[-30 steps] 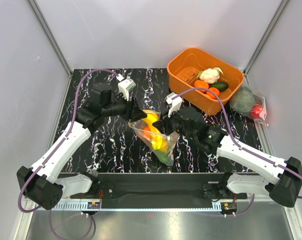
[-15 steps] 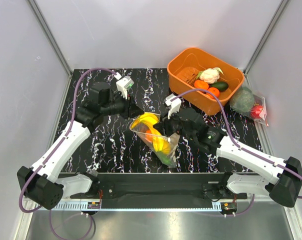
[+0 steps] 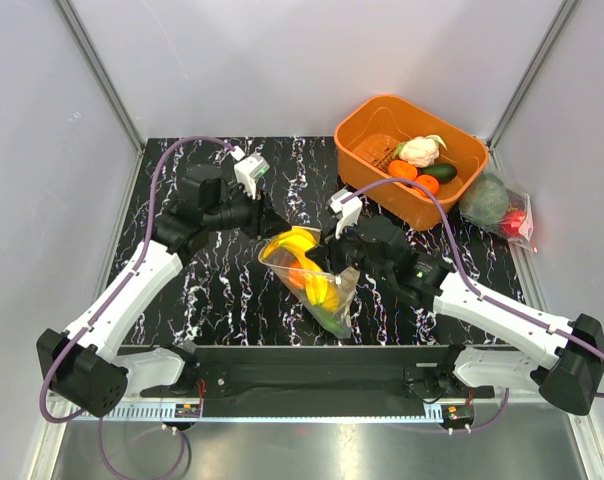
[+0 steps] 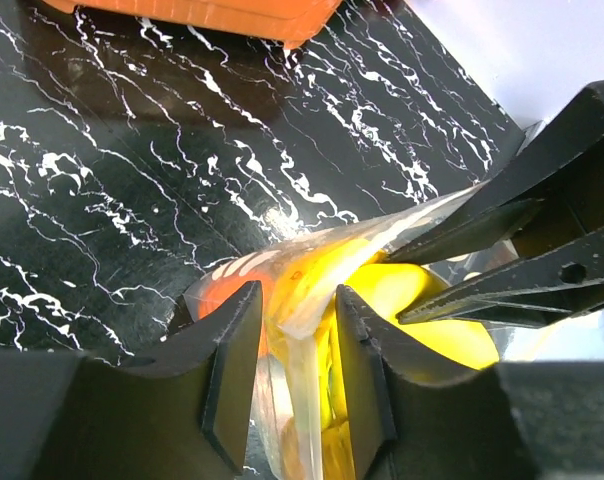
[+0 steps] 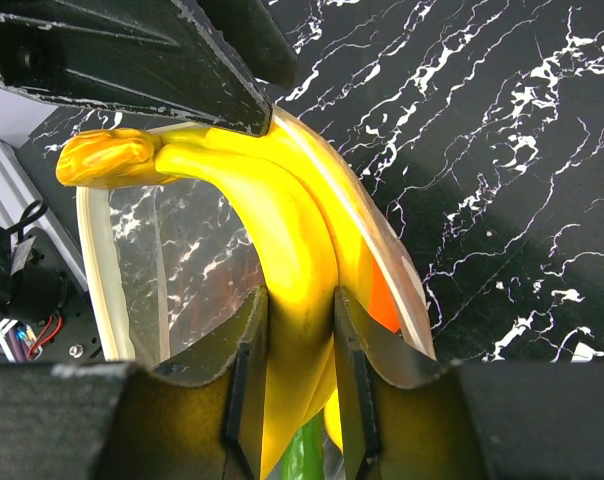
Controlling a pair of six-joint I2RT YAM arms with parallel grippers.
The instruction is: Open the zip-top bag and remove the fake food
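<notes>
Zip-top bag (image 3: 322,292) lies mid-table between both arms, mouth lifted. The left gripper (image 4: 294,315) has its fingers drawn close on the bag's taut clear lip. The right gripper (image 5: 292,320) is clamped on the yellow banana (image 5: 272,220) of the fake food. Only the top view shows the dark-green vegetable (image 3: 331,319) at the bag's near end. The right wrist view alone shows the banana's stem reaching past the rim.

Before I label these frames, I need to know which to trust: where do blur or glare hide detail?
Top external: evenly lit and sharp, the zip-top bag readable. Left wrist: its own jaws are soft in the foreground, the bag's film and yellow contents smear into glare. Right wrist: the yellow banana is sharp with mild sheen, the near jaws blurred.
</notes>
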